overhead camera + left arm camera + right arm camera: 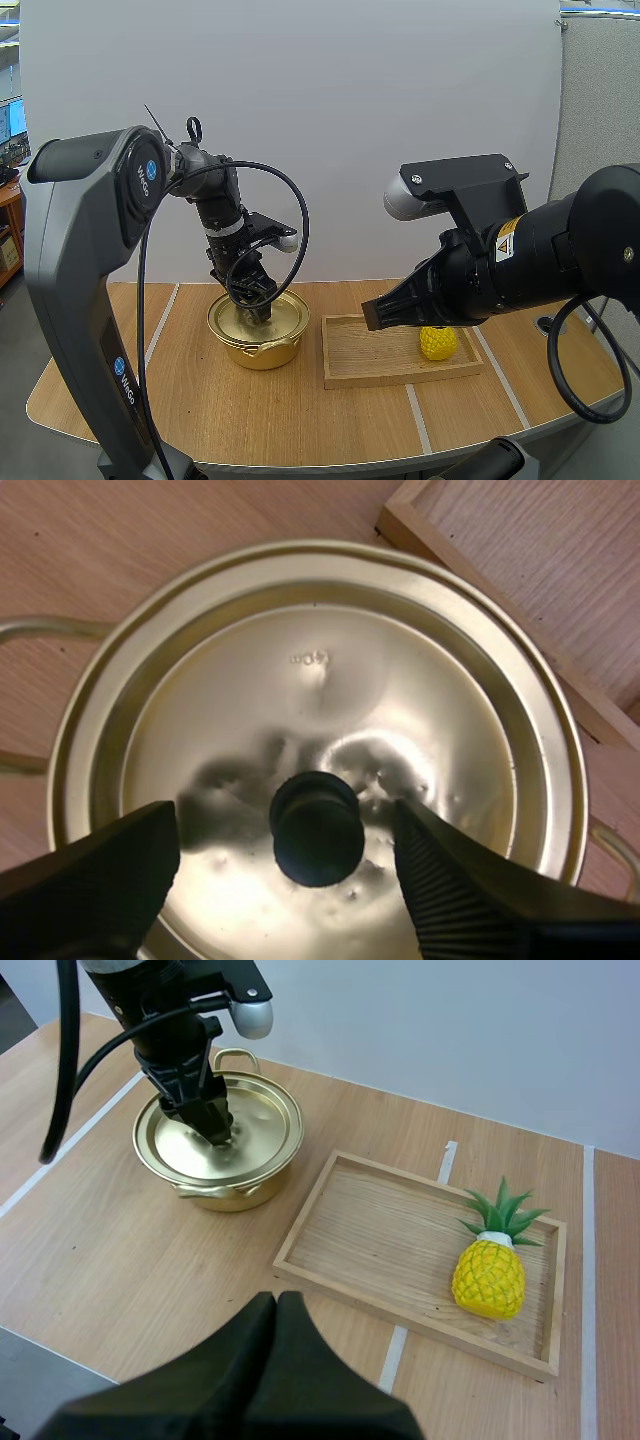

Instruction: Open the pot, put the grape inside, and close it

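A gold pot (258, 345) with its lid (330, 680) on stands left of centre on the table. My left gripper (262, 306) points straight down onto the lid. It is open, and its two fingers (110, 880) stand on either side of the black knob (317, 827) without touching it. My right gripper (372, 317) is shut on nothing and hovers above the near side of the wooden tray (370, 362). A yellow toy pineapple (490, 1272) with green leaves lies at the tray's right end. From the right wrist view, the pot (222, 1178) and the left gripper (213, 1123) sit beyond the tray's (380, 1240) left end.
White tape lines (418, 415) cross the wooden table (300, 420). The pot has small loop handles (232, 1057) at its sides. The right arm's bulk (540, 250) hangs over the table's right half. Open tabletop lies in front of the pot.
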{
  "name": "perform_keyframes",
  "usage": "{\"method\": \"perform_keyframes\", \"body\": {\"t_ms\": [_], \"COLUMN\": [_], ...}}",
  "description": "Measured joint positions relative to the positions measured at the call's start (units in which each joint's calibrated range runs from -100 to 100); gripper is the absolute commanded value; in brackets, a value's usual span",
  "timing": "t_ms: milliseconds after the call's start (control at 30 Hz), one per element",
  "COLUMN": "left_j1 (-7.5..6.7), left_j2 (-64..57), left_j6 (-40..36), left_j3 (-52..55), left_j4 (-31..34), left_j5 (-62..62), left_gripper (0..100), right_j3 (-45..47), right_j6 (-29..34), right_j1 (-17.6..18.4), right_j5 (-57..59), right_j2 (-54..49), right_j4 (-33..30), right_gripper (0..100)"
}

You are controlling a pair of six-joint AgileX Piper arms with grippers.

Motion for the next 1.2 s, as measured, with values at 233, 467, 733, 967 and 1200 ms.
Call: {"method": "perform_keyframes", "body": {"t_ms": [233, 467, 733, 967, 1200], "left_j1": [0.06, 0.06, 0.06, 0.06, 0.06], "left_j2": [0.0, -5.2, -19.3, -31.2, -42.8], "left_j6": [-0.1, -0.2, -0.2, -0.2, -1.2], "left_j3": [0.0, 0.3, -7.0, -15.9, -17.4], "left_j4": [0.1, -0.2, -2.1, -4.9, -5.5], "left_j5": [0.7, 2.1, 7.4, 7.4, 7.6], "left_gripper": [100, 100, 100, 100, 100], "right_j3": [0.0, 0.0, 0.0, 0.0, 0.0], "right_j6": [0.0, 0.0, 0.0, 0.0, 0.0], "right_j1": [0.0, 0.0, 0.0, 0.0, 0.0], "right_j5": [0.0, 0.0, 0.0, 0.0, 0.0], "right_j2": [0.0, 0.0, 0.0, 0.0, 0.0], "right_j4": [0.0, 0.0, 0.0, 0.0, 0.0], "right_gripper": [0, 0, 0, 0, 0]}}
